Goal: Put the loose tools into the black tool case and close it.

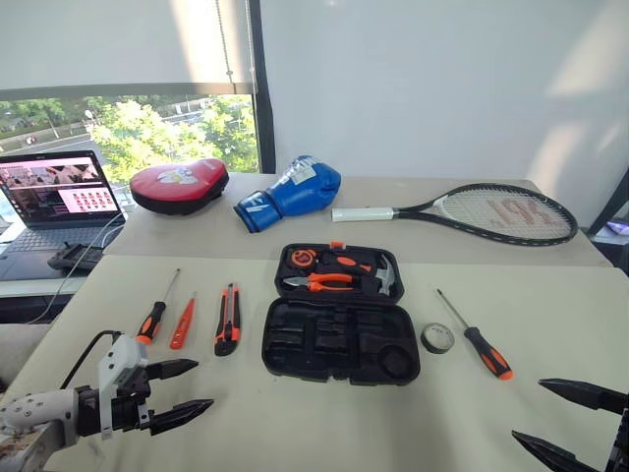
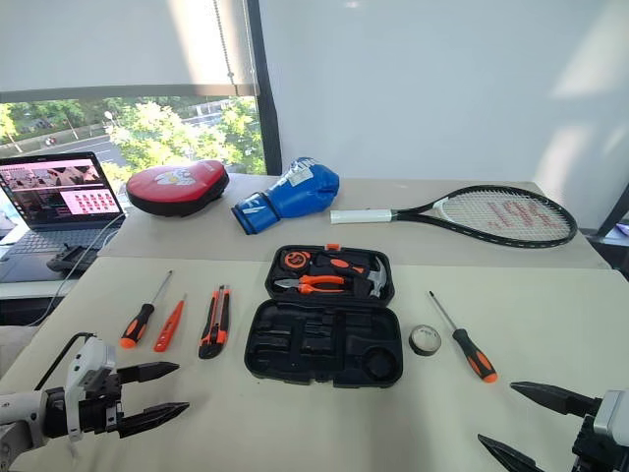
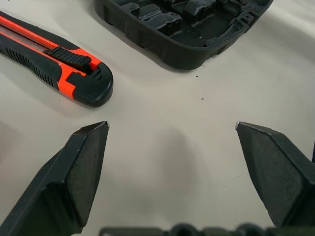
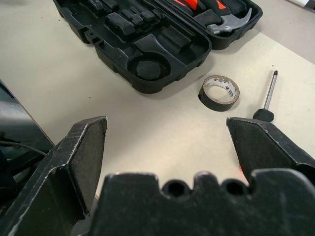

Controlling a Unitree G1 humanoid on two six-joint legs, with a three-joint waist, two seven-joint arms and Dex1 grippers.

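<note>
**Tool case open mid-desk, loose tools on either side**

The black moulded-plastic tool case (image 1: pixel 340 339) lies open in the middle of the desk (image 1: pixel 295 433). Its far half holds orange-handled pliers (image 1: pixel 324 282) and a small steel-headed hammer (image 1: pixel 385 276); the near half shows bare tool-shaped recesses, a round one at its right corner.

Toward the desk's left edge lie a long screwdriver with an orange-black handle (image 1: pixel 155 313), a small all-orange screwdriver (image 1: pixel 183 324) and an orange-black utility knife (image 1: pixel 228 320), side by side, the knife nearest the case. Just right of the case sits a small black tape roll (image 1: pixel 437 338), with a second orange-black screwdriver (image 1: pixel 477 339) beside it.

The left gripper (image 1: pixel 197 385) hangs over the near left corner, jaws spread wide and holding nothing. The right gripper (image 1: pixel 550 421) hangs at the near right corner, equally wide and empty.
</note>
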